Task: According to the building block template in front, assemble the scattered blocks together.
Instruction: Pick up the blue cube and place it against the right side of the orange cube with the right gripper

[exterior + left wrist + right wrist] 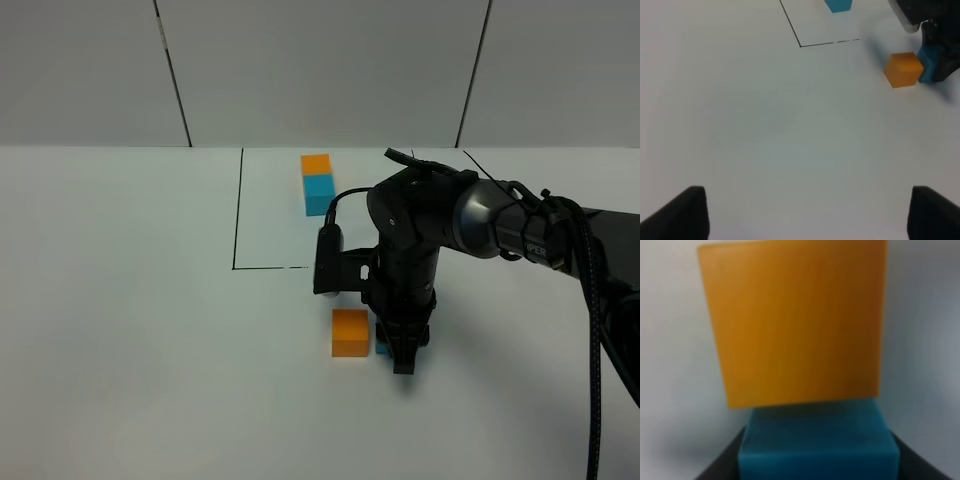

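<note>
The template (pixel 318 182), an orange cube joined to a cyan-blue one, lies at the back inside a thin black outline; only its cyan end (pixel 839 5) shows in the left wrist view. The loose orange cube (pixel 350 333) (pixel 903 70) (pixel 795 325) sits on the table in front of the outline. The loose cyan-blue cube (pixel 383 347) (pixel 928 64) (pixel 817 445) is a small gap away from its right side. My right gripper (pixel 403 355) (pixel 817 462) points down and is shut on the cyan-blue cube, hiding most of it from above. My left gripper (pixel 807 212) stands open over bare table, well away from the cubes.
The white table (pixel 130 330) stretches around the cubes. The black drawn outline (pixel 238 210) frames the back middle. The right arm (pixel 470 215) and its cable (pixel 590 330) cross the right side. A pale panelled wall stands behind.
</note>
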`<move>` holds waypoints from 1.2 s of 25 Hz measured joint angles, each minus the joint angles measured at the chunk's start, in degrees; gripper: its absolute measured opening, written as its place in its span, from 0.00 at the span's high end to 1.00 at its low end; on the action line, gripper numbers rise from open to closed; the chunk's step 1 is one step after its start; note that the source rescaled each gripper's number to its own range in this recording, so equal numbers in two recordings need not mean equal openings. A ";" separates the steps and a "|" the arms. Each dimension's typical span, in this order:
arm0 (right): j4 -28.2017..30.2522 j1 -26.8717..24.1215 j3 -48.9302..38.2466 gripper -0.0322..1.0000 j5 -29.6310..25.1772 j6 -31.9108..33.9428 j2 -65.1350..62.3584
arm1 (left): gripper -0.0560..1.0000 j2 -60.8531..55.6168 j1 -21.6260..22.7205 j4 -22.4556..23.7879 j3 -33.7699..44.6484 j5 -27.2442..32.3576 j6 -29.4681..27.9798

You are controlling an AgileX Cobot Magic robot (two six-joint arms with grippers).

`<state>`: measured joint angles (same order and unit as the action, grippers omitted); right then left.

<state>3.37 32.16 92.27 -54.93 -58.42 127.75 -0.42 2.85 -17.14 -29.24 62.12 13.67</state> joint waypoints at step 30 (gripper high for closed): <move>-2.24 0.94 0.13 0.95 1.74 -0.07 1.38 | 0.30 0.00 0.00 0.00 0.00 0.00 0.00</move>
<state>1.13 33.10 92.39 -53.19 -58.49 129.13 -0.42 2.85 -17.14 -29.24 62.12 13.67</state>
